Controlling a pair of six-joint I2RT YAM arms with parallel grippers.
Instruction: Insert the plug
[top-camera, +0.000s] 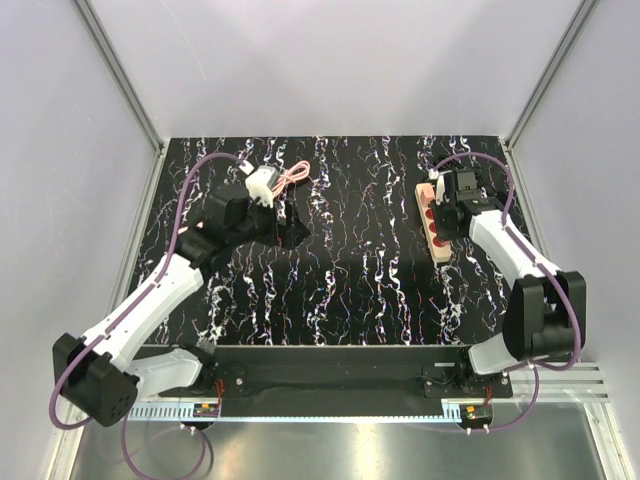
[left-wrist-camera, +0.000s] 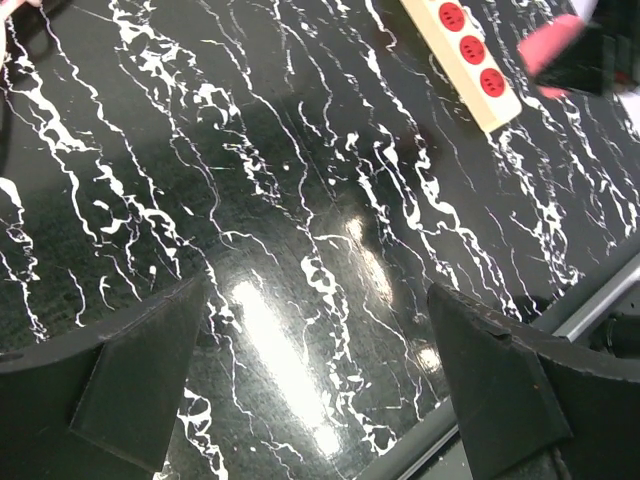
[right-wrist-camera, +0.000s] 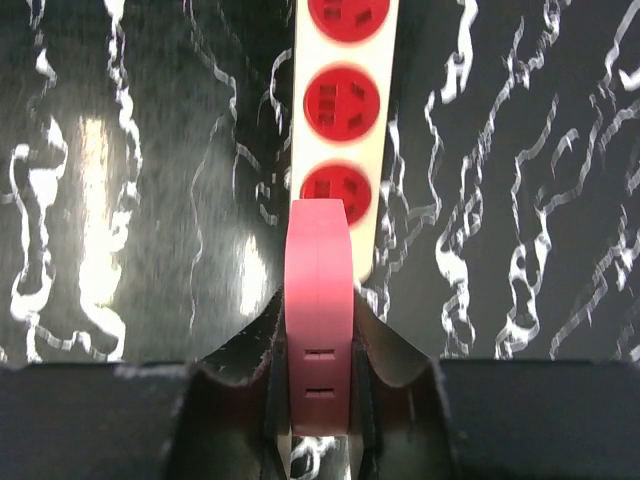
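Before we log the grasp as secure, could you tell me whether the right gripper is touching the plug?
Touching. The right wrist view shows the plug clamped in the right gripper, its fingers pressed against both sides with no gap.

- Top view looks steeply down from high behind the near edge, covering the whole table (top-camera: 360, 290).
- Left wrist view looks slantwise across the table toward the distant strip (left-wrist-camera: 470, 50).
- Right wrist view sits close above that same strip.
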